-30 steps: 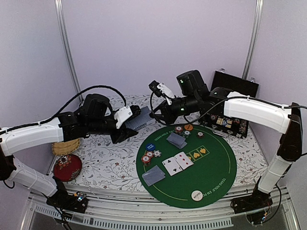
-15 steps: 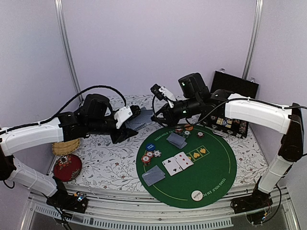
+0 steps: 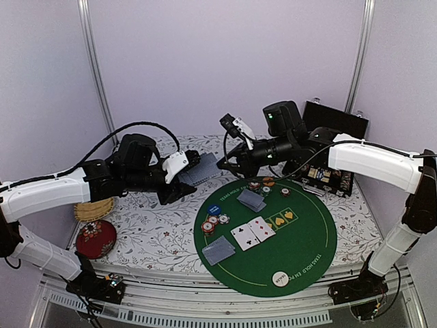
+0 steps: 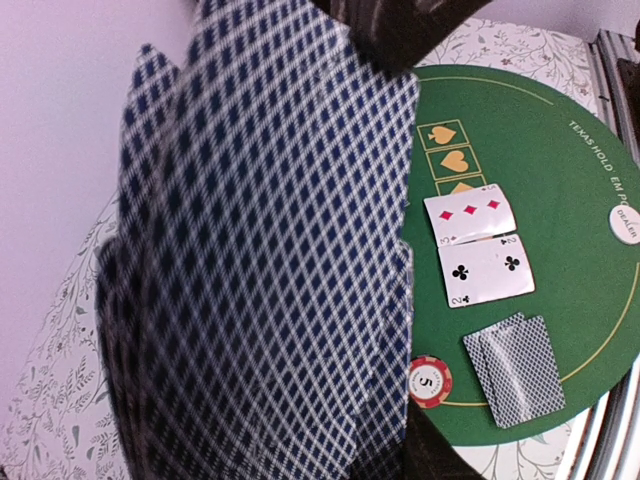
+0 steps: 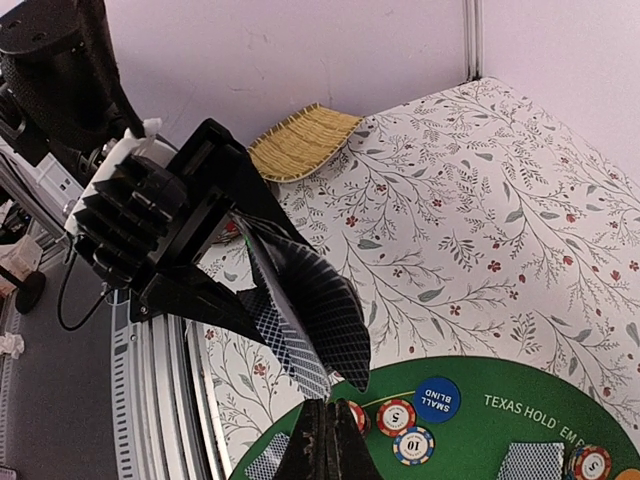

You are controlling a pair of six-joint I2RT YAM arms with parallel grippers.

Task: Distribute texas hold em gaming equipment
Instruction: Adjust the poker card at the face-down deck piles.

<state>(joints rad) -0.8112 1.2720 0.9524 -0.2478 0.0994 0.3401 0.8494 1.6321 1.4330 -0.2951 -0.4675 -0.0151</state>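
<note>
The deck of cards (image 4: 270, 250) is clamped in the left gripper (image 3: 188, 175) and held fanned in the air over the middle of the tabletop, just off the far-left rim of the green mat (image 3: 304, 236), so that single cards can be drawn from it. The right gripper (image 3: 221, 164) is set at the deck's edge with its fingers pressed together; whether a card is pinched cannot be told. Two face-up cards (image 3: 252, 232), face-down pairs (image 3: 218, 250) and chips (image 3: 213, 222) are laid on the mat's left half. Its right half is largely bare, which is judged to give room for further deals.
</note>
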